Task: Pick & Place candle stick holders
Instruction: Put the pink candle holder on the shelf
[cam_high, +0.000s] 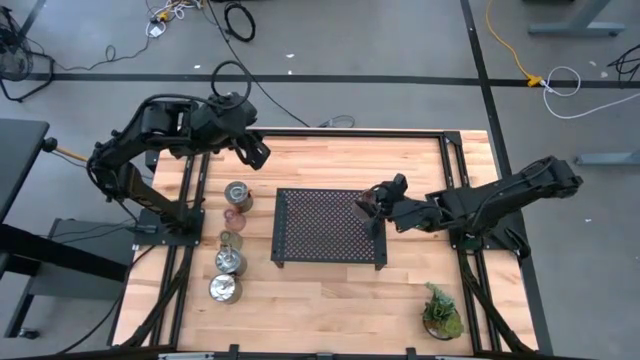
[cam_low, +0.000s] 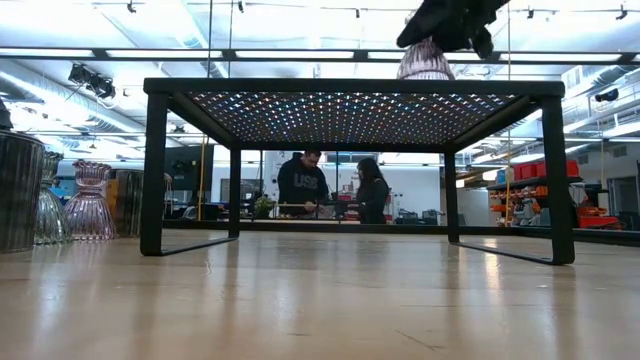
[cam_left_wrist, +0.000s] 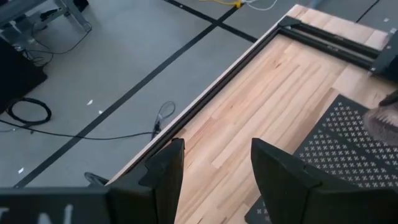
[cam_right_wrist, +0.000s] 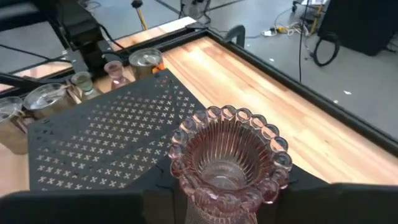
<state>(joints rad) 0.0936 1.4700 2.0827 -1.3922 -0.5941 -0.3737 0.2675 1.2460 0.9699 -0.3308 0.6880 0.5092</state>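
While a pink glass holder (cam_right_wrist: 229, 163) is grasped by the right gripper (cam_high: 372, 205) above the black tray (cam_high: 300, 245), placing is underway. Lowering onto it is probably needed next. The left gripper (cam_left_wrist: 214, 171) is kept released above the desk (cam_high: 330, 290).

Bright overhead ceiling lights (cam_low: 300, 55), glare on the table (cam_low: 320, 300) (low view), soft shadows, sharp focus

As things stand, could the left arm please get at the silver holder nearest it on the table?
Probably yes. The left claw hangs open and empty just behind that silver holder, with only bare table between. The right claw grips a pink glass cup over the black tray.
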